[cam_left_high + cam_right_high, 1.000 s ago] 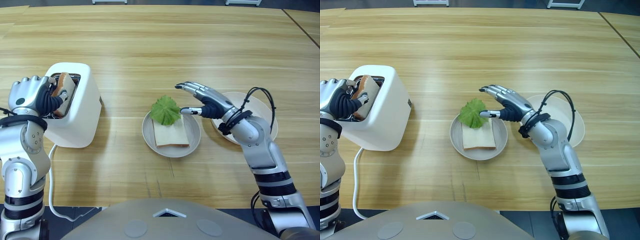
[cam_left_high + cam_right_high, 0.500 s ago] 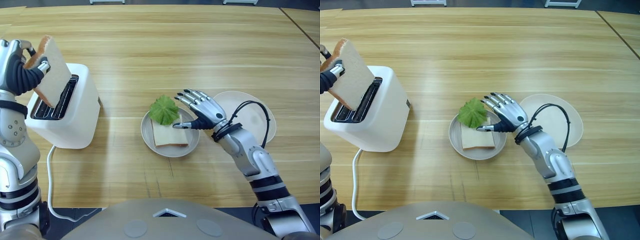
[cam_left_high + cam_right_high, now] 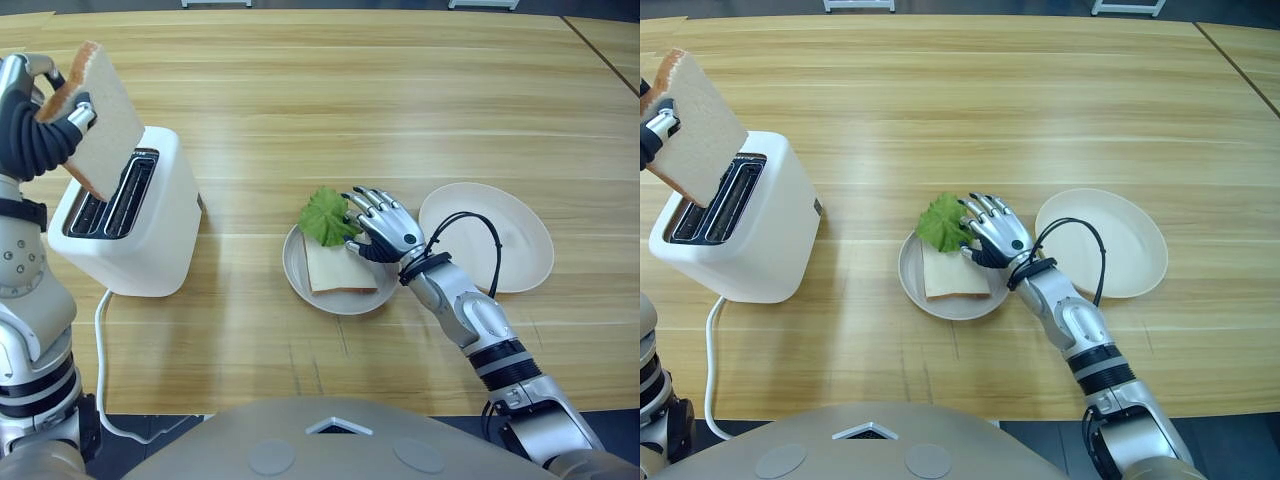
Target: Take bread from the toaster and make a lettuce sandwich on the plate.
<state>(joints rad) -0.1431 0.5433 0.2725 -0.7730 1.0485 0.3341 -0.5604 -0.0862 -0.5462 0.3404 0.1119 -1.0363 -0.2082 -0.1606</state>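
Observation:
My left hand (image 3: 28, 128) is shut on a bread slice (image 3: 100, 112), held tilted above the slots of the white toaster (image 3: 150, 235) at the table's left. A grey plate (image 3: 295, 275) in the middle carries another bread slice (image 3: 340, 272). A green lettuce leaf (image 3: 322, 215) lies over that slice's far left corner and the plate's rim. My right hand (image 3: 382, 228) hangs palm down over the plate's right side, against the leaf's right edge and covering part of it. It is still open, not gripping the leaf.
An empty cream plate (image 3: 490, 240) sits to the right of the grey one, just behind my right forearm. The toaster's white cable (image 3: 100, 335) runs off the near table edge. Bare wooden tabletop stretches across the back.
My left hand pulled the bread slice up out of the toaster and holds it higher. My right hand drew in and left over the plate, onto the lettuce's right edge.

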